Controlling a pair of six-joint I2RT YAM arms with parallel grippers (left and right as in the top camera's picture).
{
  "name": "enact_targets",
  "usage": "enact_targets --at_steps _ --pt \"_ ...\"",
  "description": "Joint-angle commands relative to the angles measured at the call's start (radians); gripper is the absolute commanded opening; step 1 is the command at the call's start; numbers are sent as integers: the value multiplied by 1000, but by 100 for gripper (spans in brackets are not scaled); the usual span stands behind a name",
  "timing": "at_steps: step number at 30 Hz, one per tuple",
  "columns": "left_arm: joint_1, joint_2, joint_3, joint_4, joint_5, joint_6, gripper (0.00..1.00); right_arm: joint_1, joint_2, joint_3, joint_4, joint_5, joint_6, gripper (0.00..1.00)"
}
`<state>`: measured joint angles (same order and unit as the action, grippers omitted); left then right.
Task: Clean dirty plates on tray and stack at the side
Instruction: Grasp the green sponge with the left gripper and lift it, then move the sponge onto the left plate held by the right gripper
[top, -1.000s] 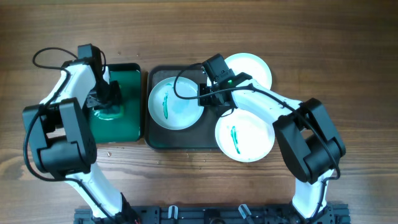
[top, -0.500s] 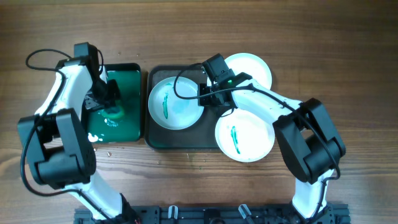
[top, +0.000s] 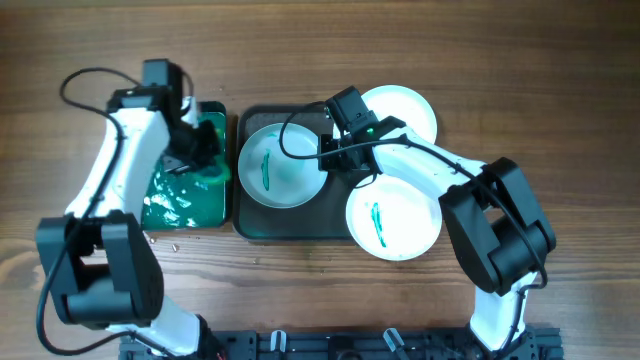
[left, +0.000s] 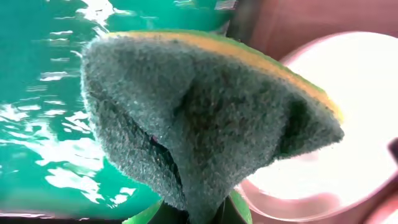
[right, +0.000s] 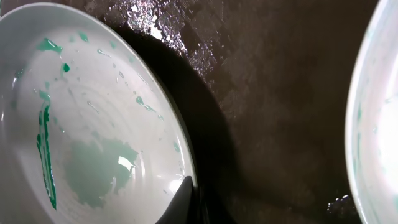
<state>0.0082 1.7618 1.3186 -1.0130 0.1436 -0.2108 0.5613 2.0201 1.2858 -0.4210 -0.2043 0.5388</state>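
A white plate with green-teal streaks (top: 278, 165) lies on the left of the dark tray (top: 300, 222). My right gripper (top: 328, 160) is shut on its right rim; the right wrist view shows the plate (right: 87, 124) and a finger (right: 186, 199) over its edge. A second streaked plate (top: 393, 218) lies at the tray's right front edge. A third plate (top: 405, 108) lies behind it on the table. My left gripper (top: 200, 148) is shut on a grey-green sponge with a yellow back (left: 199, 118), held above the small tray's right side.
A small black tray with wet bright green inside (top: 185, 195) stands left of the dark tray. It fills the left of the left wrist view (left: 43, 124). Small crumbs lie on the wooden table in front of it (top: 165, 240).
My left gripper has lifted the sponge out of the small green tray and moved it right and back, toward the plate on the dark tray. The right arm has not moved.
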Motion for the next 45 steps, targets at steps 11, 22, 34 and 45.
enact_targets --at_steps 11,22,34,45 --pt "-248 240 9 158 92 -134 4 -20 23 16 -34 -32 14 4" --pt "-284 310 10 166 511 204 4 -19 23 16 -32 -32 14 4" --pt "-291 307 118 -24 -312 -295 4 -19 23 16 -32 -31 14 4" --pt "-373 309 88 243 214 97 4 -20 23 16 -36 -31 14 4"
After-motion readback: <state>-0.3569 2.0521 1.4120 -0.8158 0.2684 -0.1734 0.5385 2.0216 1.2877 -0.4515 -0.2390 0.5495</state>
